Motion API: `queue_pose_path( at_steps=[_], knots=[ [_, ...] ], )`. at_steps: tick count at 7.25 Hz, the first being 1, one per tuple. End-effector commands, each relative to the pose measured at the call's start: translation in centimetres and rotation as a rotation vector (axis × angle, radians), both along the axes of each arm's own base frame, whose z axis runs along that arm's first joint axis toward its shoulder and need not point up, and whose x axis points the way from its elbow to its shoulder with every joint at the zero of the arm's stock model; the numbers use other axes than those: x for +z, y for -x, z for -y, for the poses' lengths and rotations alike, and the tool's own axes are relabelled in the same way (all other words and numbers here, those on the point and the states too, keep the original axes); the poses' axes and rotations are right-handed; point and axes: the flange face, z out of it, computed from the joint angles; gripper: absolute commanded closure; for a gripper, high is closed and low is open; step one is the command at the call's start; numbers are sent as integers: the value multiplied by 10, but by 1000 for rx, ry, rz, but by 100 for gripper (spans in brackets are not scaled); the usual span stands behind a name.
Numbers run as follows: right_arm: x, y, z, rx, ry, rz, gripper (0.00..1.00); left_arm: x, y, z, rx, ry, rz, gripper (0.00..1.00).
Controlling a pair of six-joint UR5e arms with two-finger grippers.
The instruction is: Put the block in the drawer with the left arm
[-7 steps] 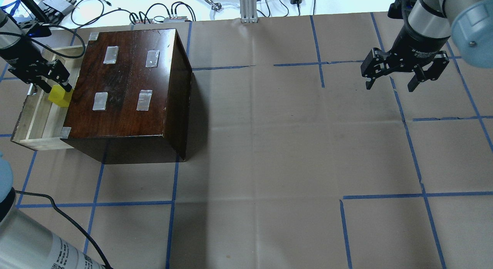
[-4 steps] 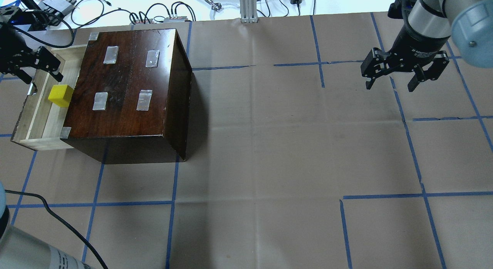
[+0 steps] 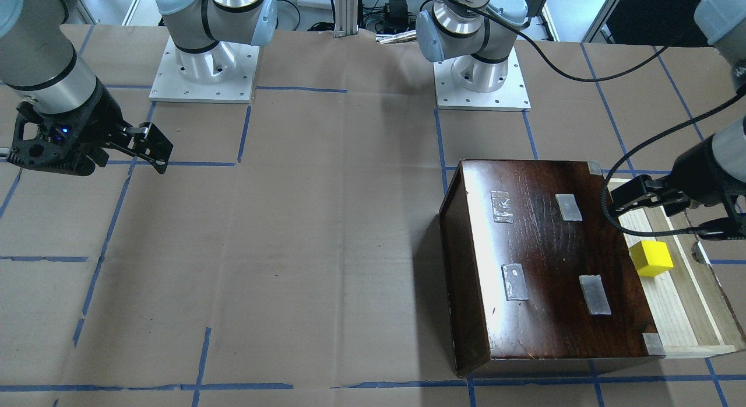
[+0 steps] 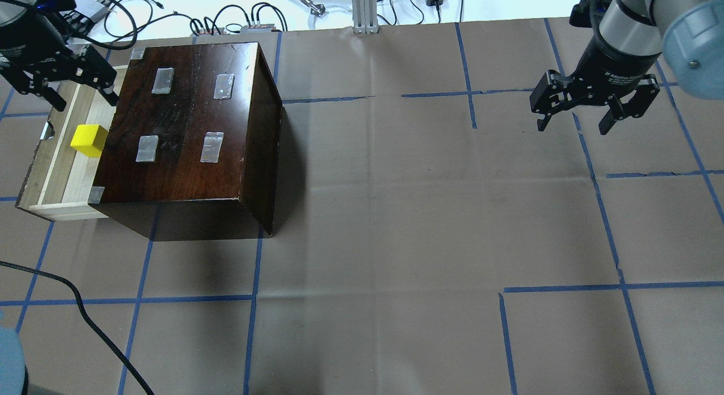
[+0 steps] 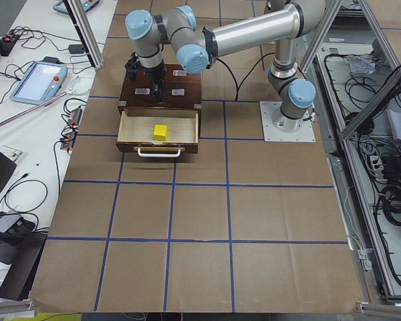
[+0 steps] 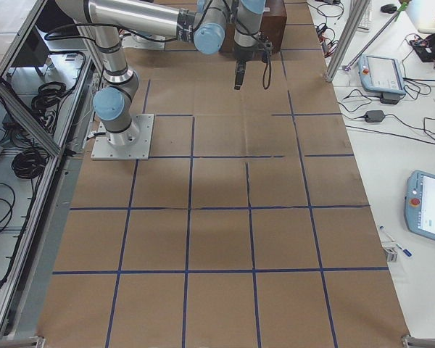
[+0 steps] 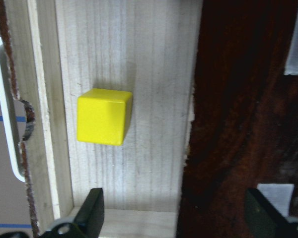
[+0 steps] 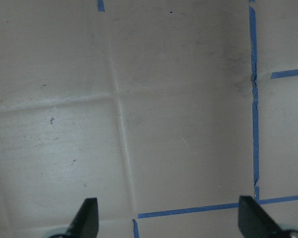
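The yellow block [image 4: 89, 141] lies on the floor of the pulled-out pale wood drawer [image 4: 56, 168] of the dark brown cabinet [image 4: 186, 123]. It also shows in the front view [image 3: 652, 258], the left side view [image 5: 160, 131] and the left wrist view [image 7: 103, 116]. My left gripper [image 4: 85, 101] is open and empty. It hovers above the far end of the drawer, clear of the block, with its fingertips [image 7: 94, 210] wide apart. My right gripper [image 4: 572, 126] is open and empty above the bare table at the far right.
The drawer has a white handle [image 7: 2, 109] on its notched front panel. Tape patches [image 4: 148, 148] sit on the cabinet top. The left arm's black cable [image 4: 85, 321] trails over the table. Cables and boxes [image 4: 237, 21] lie beyond the far edge.
My left gripper has let go of the block, risen and moved toward the far end of the drawer. The block stays in the drawer. The right arm has not moved.
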Motion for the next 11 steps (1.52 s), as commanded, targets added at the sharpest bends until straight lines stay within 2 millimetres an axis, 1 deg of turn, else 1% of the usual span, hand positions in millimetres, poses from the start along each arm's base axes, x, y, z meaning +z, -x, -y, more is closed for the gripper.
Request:
queue_pose_path(
  at_steps=[1, 2, 3, 6, 10, 11],
  knots=[
    [0, 0, 0, -1, -1, 0, 0, 20, 87, -12, 38, 22, 23, 1],
    [0, 0, 0, -1, -1, 0, 0, 23, 107, -16, 75, 8, 25, 1],
    [0, 0, 0, 0, -1, 0, 0, 23, 116, -18, 95, 6, 25, 1],
    [0, 0, 0, -1, -1, 0, 0, 13, 118, -14, 95, -9, 23, 1],
    [0, 0, 0, 0, -1, 0, 0, 17, 119, -16, 94, -4, 25, 1],
    [0, 0, 0, -1, -1, 0, 0, 16, 126, -17, 81, -6, 26, 1]
  ],
)
